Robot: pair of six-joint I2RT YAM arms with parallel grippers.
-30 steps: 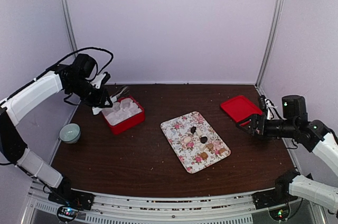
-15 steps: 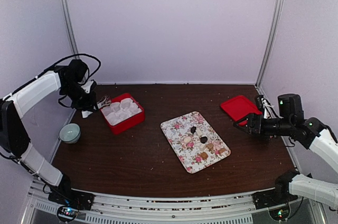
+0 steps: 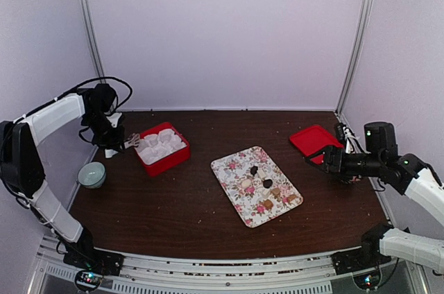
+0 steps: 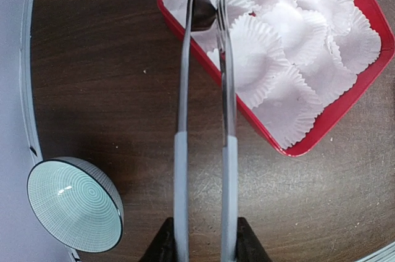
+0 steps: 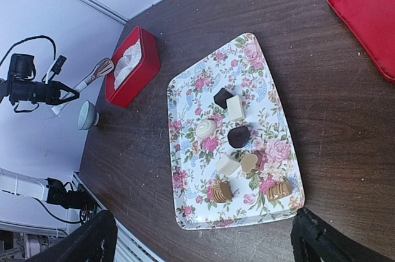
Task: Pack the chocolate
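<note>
left wrist view: left hand (image 4: pixel 203 249) pressed together on metal tongs (image 4: pixel 181 151); tong tips pinch a dark chocolate lump (image 4: pixel 202 12) over the corner pleated paper cup (image 4: pixel 259 58) in the red box (image 4: pixel 308 144). top view is too small to show the lump.
right wrist view: right hand (image 3: pixel 327 161) spread wide; floral tray (image 5: pixel 185 120) carries chocolate pieces (image 5: pixel 239 135), dark, cream and tan, square and round.
textures: ringed pale bowl (image 4: pixel 74 203) beside box; smooth red lid (image 5: pixel 370 21) flat on dark wood tabletop (image 3: pixel 173 197).
</note>
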